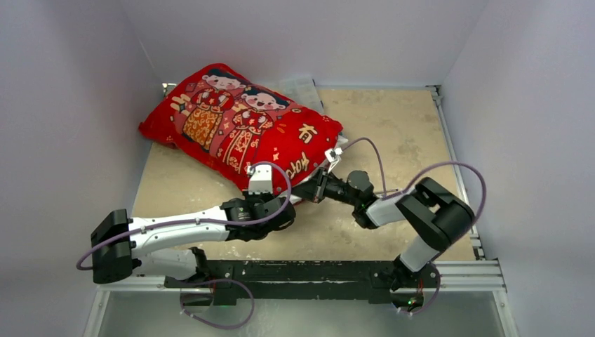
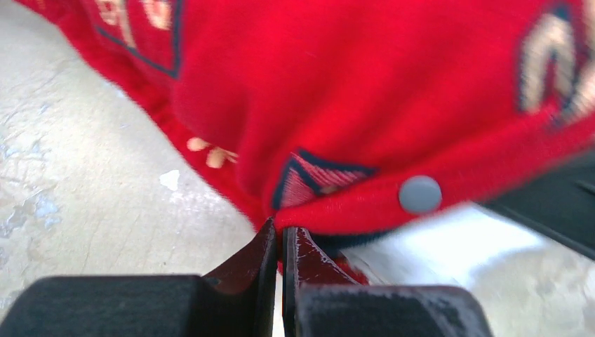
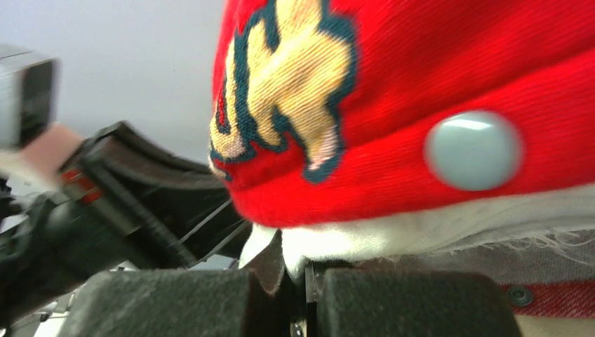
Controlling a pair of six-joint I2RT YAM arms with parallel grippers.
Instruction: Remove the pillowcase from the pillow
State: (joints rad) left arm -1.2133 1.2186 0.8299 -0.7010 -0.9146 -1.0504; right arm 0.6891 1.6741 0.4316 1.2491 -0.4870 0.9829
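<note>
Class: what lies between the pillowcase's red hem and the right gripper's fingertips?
The pillow: its white fabric pokes out under the pillowcase hem down to the shut right gripper; the right wrist view shows it.

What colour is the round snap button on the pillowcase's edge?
The snap button on the pillowcase is pale grey; clearest in the right wrist view.

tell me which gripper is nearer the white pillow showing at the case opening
Right. The right gripper is shut on the white pillow; the left gripper pinches the red pillowcase hem.
</note>
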